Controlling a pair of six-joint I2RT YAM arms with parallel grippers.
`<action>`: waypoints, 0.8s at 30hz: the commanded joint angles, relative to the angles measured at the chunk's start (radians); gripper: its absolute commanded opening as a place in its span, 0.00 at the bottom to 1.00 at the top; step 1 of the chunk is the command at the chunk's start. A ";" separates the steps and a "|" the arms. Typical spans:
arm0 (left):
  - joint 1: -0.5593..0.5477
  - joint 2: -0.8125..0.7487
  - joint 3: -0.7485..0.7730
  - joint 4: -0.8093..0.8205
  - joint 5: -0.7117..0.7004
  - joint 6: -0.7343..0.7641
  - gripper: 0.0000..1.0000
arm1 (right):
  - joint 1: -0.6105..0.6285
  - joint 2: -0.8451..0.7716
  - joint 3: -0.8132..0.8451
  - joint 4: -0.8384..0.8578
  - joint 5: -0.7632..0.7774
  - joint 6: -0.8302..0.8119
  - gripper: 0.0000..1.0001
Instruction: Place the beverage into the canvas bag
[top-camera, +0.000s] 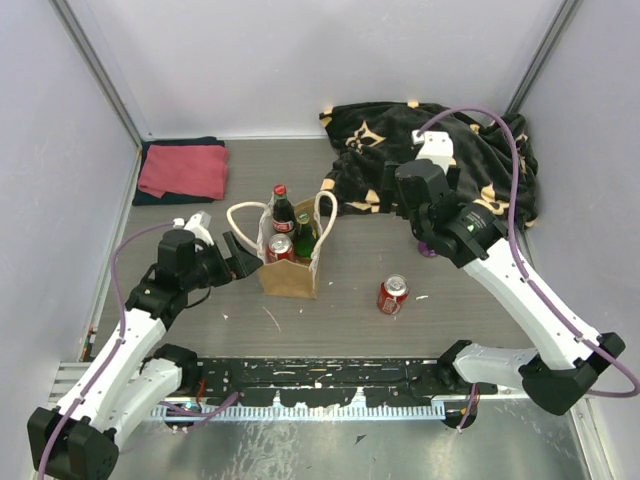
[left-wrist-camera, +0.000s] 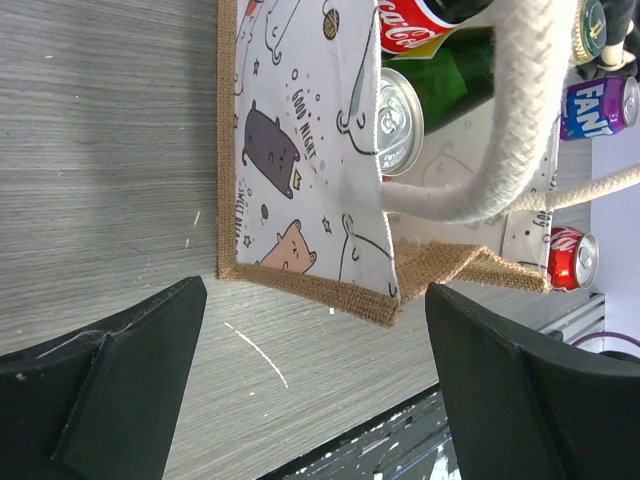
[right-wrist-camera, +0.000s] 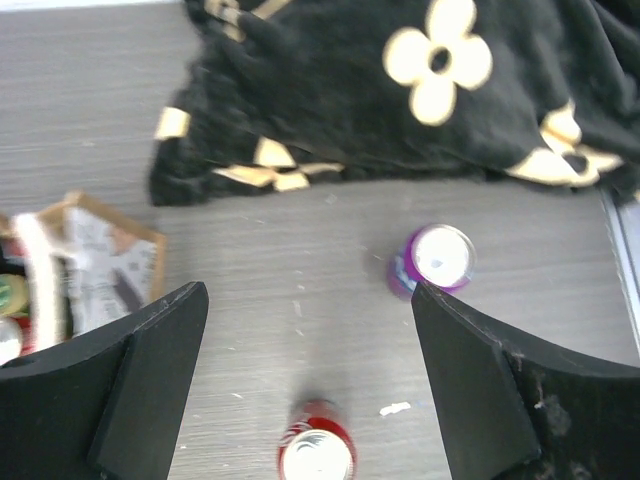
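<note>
The canvas bag (top-camera: 290, 268) stands upright at mid-table with white handles (top-camera: 243, 212). It holds a cola bottle (top-camera: 281, 210), a green bottle (top-camera: 303, 233) and a red can (top-camera: 280, 248). Another red can (top-camera: 392, 294) stands on the table to its right. A purple can (top-camera: 428, 248) shows partly under my right arm. My left gripper (top-camera: 240, 258) is open and empty, just left of the bag's side (left-wrist-camera: 300, 180). My right gripper (top-camera: 412, 215) is open and empty, held above the table with the purple can (right-wrist-camera: 432, 260) by its right finger and the red can (right-wrist-camera: 317, 455) below.
A folded red towel (top-camera: 183, 170) lies at the back left. A black blanket with cream flowers (top-camera: 440, 150) is heaped at the back right. Walls close in the sides and back. A black rail (top-camera: 320, 385) runs along the front edge.
</note>
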 joint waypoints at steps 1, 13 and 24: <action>-0.010 0.024 0.045 0.008 0.006 -0.023 0.98 | -0.149 -0.040 -0.075 -0.020 -0.109 0.052 0.89; -0.066 0.120 0.093 0.036 -0.047 -0.006 0.98 | -0.417 -0.016 -0.206 0.017 -0.355 0.024 0.89; -0.088 0.105 0.049 0.029 -0.056 0.040 0.98 | -0.612 0.151 -0.232 0.038 -0.521 -0.050 0.96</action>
